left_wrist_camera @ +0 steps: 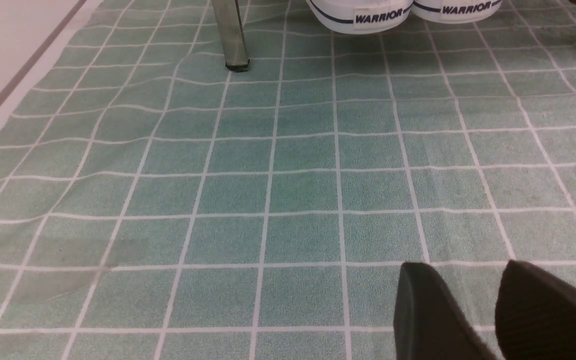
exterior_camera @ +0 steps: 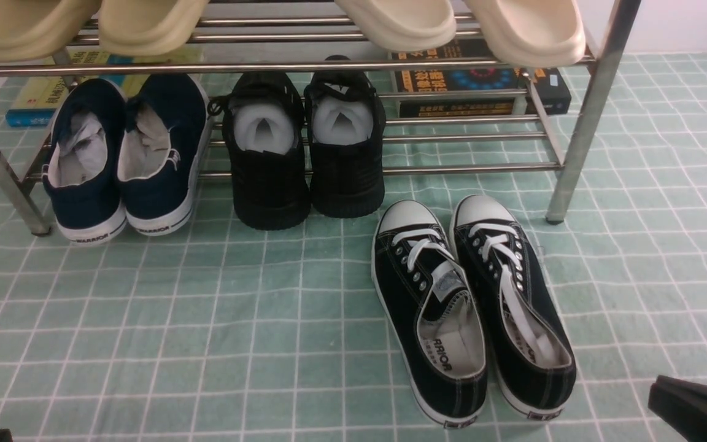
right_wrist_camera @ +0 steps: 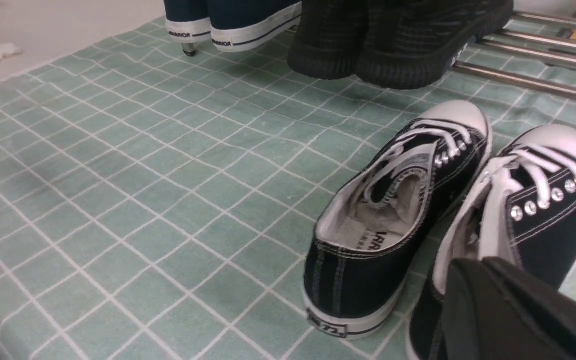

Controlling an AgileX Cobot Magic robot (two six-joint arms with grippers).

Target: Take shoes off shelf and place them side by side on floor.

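The right fingers [right_wrist_camera: 488, 280] are being held nearly together, gripping nothing; the left fingers [left_wrist_camera: 453, 305] are being kept slightly apart. The sneakers [exterior_camera: 430, 319] are being supported by the floor [exterior_camera: 267, 344], before the shelf's [exterior_camera: 593, 116] right leg; one could be skewed by a careless arm sweep.

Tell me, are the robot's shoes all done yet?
Looks nearly done: both black canvas sneakers sit side by side on the green floor, off the shelf. Nothing is in the right claw. Perhaps only moving the arms away is left.
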